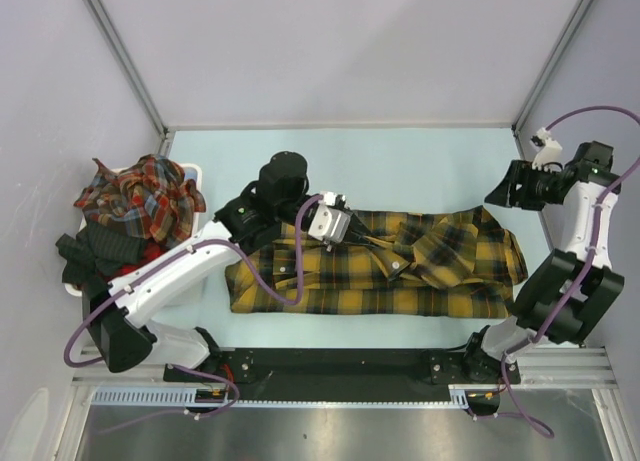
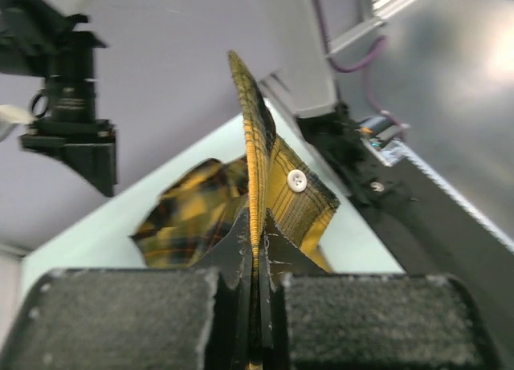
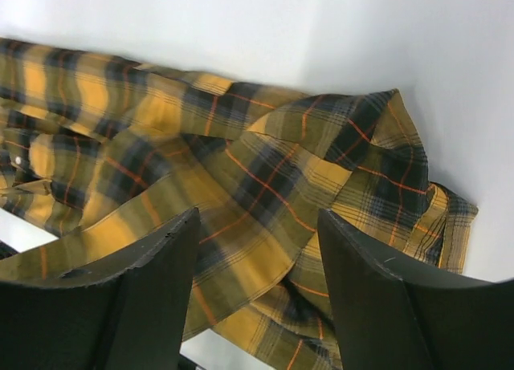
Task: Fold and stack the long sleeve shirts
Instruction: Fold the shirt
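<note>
**Status: first shirt mid-fold, no stack yet**

The mustard plaid shirt (image 1: 420, 266) lies lengthwise across the table (image 1: 400, 156), just ahead of my bases. It is bunched near its middle and right end. My left gripper (image 2: 255, 245) is clamped on a buttoned edge of it, with that edge lifted off the table. My right gripper (image 3: 257, 258) hangs near the shirt's right end, jaws apart, holding nothing.

My read: the fold is partway, not a compact rectangle yet. The red plaid shirts (image 1: 140, 196) sit crumpled in the white bin (image 1: 198, 176) on my left, unfolded. No folded stack is in view, so most of the job is left.
</note>
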{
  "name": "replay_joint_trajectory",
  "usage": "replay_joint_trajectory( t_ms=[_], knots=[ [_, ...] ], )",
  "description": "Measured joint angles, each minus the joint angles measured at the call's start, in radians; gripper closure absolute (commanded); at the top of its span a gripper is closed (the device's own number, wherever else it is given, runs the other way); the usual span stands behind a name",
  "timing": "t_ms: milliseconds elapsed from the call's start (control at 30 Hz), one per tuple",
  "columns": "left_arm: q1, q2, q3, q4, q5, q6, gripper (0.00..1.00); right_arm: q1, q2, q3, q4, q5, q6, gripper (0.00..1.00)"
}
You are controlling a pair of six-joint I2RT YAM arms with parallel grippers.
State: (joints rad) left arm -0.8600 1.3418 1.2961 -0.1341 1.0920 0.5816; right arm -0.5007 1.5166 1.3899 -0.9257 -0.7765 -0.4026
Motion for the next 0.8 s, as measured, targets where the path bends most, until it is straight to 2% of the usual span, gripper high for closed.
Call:
replay_joint_trajectory(
  t_ms=[267,467,800],
  knots=[
    [0.008,-0.055,0.054,-0.212,0.110,0.056,0.98,0.000,0.165,0.000,0.034,0.052,0.026,0.37],
    [0.008,-0.151,0.028,-0.294,0.142,0.082,0.98,-0.008,0.304,0.001,0.112,0.061,0.116,0.34],
    [0.008,-0.160,0.019,-0.405,0.145,0.101,0.98,-0.021,0.500,0.047,0.218,0.019,0.275,0.39]
  ],
)
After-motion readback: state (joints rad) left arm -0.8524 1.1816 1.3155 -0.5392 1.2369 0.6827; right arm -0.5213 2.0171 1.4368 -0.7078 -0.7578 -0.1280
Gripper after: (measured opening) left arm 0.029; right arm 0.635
